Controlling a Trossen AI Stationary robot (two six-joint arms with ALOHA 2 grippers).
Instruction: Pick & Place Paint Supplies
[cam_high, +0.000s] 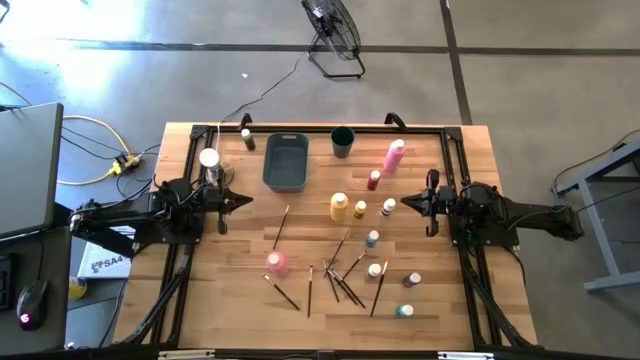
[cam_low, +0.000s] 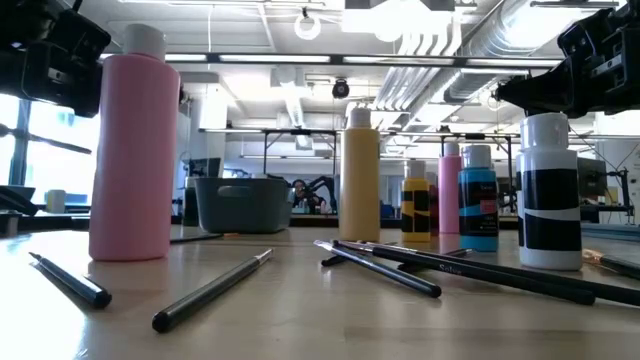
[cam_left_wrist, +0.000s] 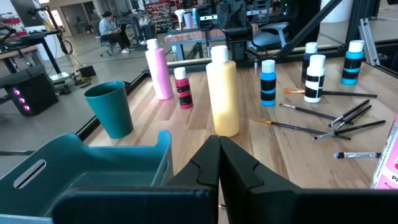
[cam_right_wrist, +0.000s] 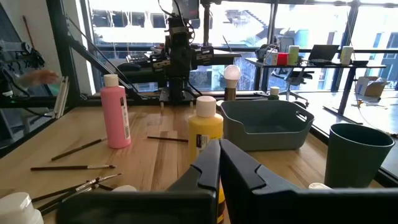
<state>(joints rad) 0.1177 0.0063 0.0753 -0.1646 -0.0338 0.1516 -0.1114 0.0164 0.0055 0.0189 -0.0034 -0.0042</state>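
Since both sets of fingers are pinched fully together with nothing between them, this looks like the very start of the job, nothing picked yet. The left gripper (cam_high: 243, 199) hovers at the left side of the wooden table (cam_high: 230, 300), just beside the grey-blue plastic bin (cam_high: 285, 162), and the right gripper (cam_high: 407, 203) sits at the right side, near the scattered bottles. Neither one touches anything.

The supplies are all loose on the tabletop. A tall pale-yellow squeeze bottle (cam_high: 339, 207) stands about mid-table, with a small yellow white-capped paint bottle (cam_high: 360, 210) right next to it. A tall pink squeeze bottle (cam_high: 394, 156) stands further back toward the right, by a dark green ribbed cup (cam_high: 342, 141). A second pink bottle (cam_high: 276, 262) stands near the front, and the thin dark-handled paintbrushes (cam_high: 345, 275) lie in a loose pile at the front middle, some crossing each other. More little white-capped bottles are dotted around to the right of them.

My guess is the next move is opening one gripper and coming down over a bottle. The bin looks like the likely drop spot, brushes maybe for the cup, but that's just a guess.

Writing: the bottle labels are too small to read. The only legible bit is "SA4" on a white box (cam_high: 100, 262) on the floor left of the table.
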